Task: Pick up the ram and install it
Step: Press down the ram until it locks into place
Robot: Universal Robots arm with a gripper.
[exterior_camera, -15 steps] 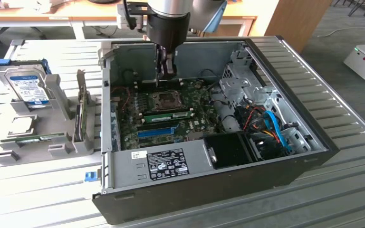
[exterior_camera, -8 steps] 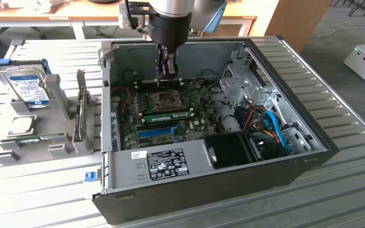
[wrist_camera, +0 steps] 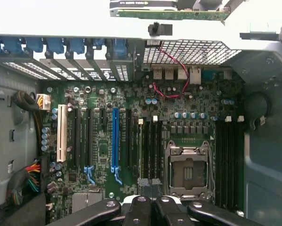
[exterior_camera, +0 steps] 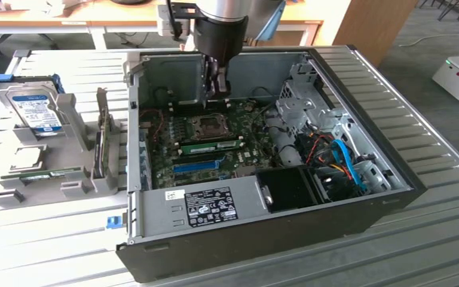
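Observation:
A green ram stick (exterior_camera: 214, 145) with a pale label stands in a motherboard slot between the CPU socket (exterior_camera: 210, 125) and the blue slot (exterior_camera: 194, 166). My gripper (exterior_camera: 217, 89) hangs inside the open computer case (exterior_camera: 238, 239), above the board's far edge and well clear of that stick. Its fingers are shut with nothing between them. In the wrist view the shut gripper (wrist_camera: 150, 202) looks straight down on the black memory slots (wrist_camera: 150, 141) beside the CPU socket (wrist_camera: 188, 172). A second thin green stick (exterior_camera: 50, 174) lies in the grey rack outside the case.
The grey rack (exterior_camera: 70, 188) at the exterior view's left also holds a hard drive (exterior_camera: 36, 110) with a blue label and an upright card (exterior_camera: 102, 137). Drive cages and blue and orange cables (exterior_camera: 341, 161) fill the case's right side. A black fan shroud (exterior_camera: 289, 188) sits in front.

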